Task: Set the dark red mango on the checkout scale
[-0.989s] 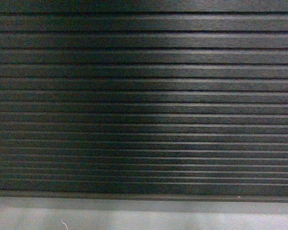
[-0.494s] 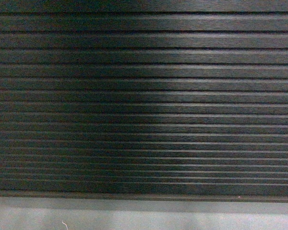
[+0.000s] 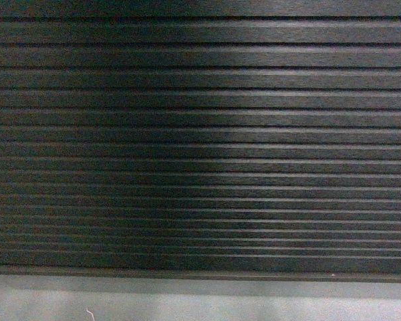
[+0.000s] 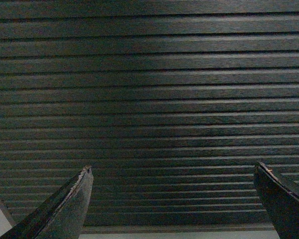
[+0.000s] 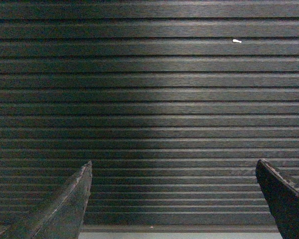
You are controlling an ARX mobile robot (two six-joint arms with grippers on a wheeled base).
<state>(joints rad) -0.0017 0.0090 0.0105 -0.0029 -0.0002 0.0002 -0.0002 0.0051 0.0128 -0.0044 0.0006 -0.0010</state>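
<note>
Both jaws gape wide and empty at the checkout's dark ribbed front panel [image 3: 200, 134], so no mango or scale in sight, basically nothing's done yet.

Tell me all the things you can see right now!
Checkout: one, black ribbed front panel, fills nearly all of every view.
Plinth: one, grey strip, under the panel along the bottom of the head view.
White speck: one, on a rib at the upper right of the right wrist view; too small to tell what it is.
Mango and scale: none in view.
Left gripper: two dark fingers, spread wide apart, nothing between them, facing the panel.
Right gripper: two dark fingers, spread wide apart, nothing between them, facing the panel.
</note>
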